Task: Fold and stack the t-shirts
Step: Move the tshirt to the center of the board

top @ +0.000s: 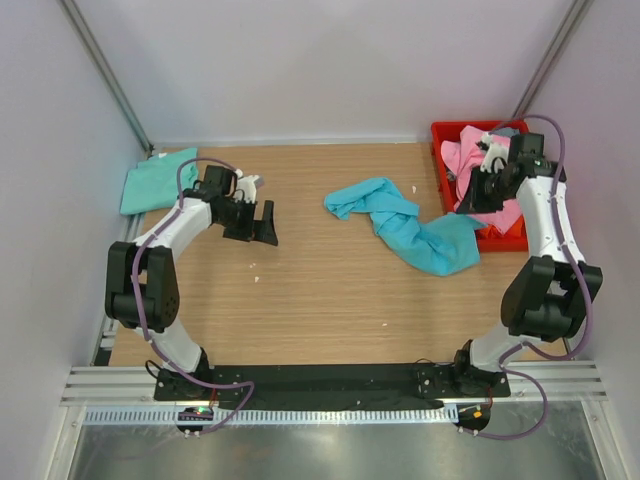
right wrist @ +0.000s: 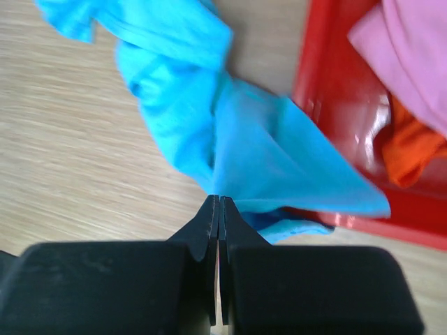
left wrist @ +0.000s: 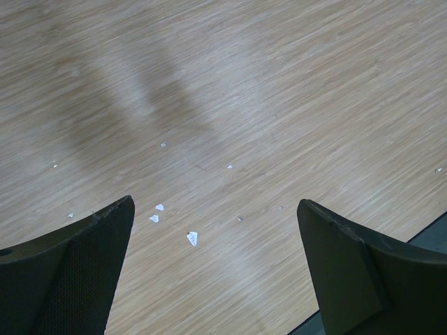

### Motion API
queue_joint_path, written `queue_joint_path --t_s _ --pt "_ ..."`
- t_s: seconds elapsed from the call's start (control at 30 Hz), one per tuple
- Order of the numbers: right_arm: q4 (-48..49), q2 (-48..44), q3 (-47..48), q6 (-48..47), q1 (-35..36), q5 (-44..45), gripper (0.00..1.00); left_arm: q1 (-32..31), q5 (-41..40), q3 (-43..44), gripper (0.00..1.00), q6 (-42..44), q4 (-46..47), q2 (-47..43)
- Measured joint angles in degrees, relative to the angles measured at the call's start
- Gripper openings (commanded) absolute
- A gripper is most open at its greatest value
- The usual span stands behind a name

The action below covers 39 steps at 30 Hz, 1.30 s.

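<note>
Right wrist view: right gripper (right wrist: 218,199) pinches turquoise-blue t-shirt (right wrist: 265,153) beside red bin (right wrist: 328,70); left gripper (left wrist: 215,204) spread wide above table (left wrist: 279,84).

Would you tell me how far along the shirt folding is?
Done: the mint-green shirt looks folded at the far left. In hand: the right gripper is shut on the crumpled turquoise shirt; the left gripper is open. Left: the pink shirt in the red bin.

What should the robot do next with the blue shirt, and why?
Probably lift it and drag it onto the wooden table: the right gripper is shut on the crumpled turquoise cloth t-shirt, which lies partly over the red plastic bin.
</note>
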Motion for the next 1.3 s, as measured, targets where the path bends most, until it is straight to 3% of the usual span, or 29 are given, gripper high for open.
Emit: queue_joint_path --t_s 0.17,0.33,0.47,0.63,0.73,0.77,0.8,0.9,1.0,1.1,1.2,1.3 --pt "-0.9 -0.2 8.1 -0.5 7.1 -3.2 0.01 0.7 -1.7 0.0 1.0 -0.5 0.2 -0.1" --pt "-3.5 0.9 16.7 -1.5 20.7 -4.6 0.01 2.7 -5.2 0.0 1.0 -3.5 1.8 -1.6" --pt "-5.9 5.7 30.2 -3.7 30.1 -8.5 0.01 6.7 -5.6 0.0 1.0 -7.2 3.3 -4.0" --pt "-9.6 6.7 36.5 -9.0 36.1 -15.6 0.01 14.4 -4.4 -0.9 1.0 -11.1 6.3 -6.5" --pt "-10.3 5.4 31.7 -10.9 39.2 -19.3 0.07 17.2 -4.3 -1.7 1.0 -12.3 7.0 -8.0" --pt "-9.8 4.7 28.3 -11.1 39.9 -20.2 0.16 17.4 -4.3 -1.7 1.0 -12.7 7.2 -8.2" --pt "-10.4 4.1 24.2 -11.5 40.7 -21.1 0.36 17.4 -4.1 -1.7 1.0 -13.0 7.5 -8.3" --pt "-14.4 6.0 13.9 -15.5 42.4 -23.5 0.53 17.2 -3.1 -1.7 1.0 -13.7 8.0 -8.4" --pt "-18.1 11.5 7.0 -20.0 42.2 -26.4 0.57 17.1 0.0 -1.4 1.0 -14.3 8.1 -8.1" --pt "-18.1 13.5 0.1 -19.6 37.5 -28.1 0.58 16.9 7.2 1.4 0.95 -13.6 8.2 -5.0" --pt "-12.5 11.1 -3.3 -15.2 30.5 -26.1 0.61 14.8 11.6 7.5 0.93 -11.5 6.6 1.0" --pt "-3.6 6.1 -7.9 -10.3 26.2 -19.5 0.64 9.6 12.4 19.3 0.94 -8.5 3.6 10.6"
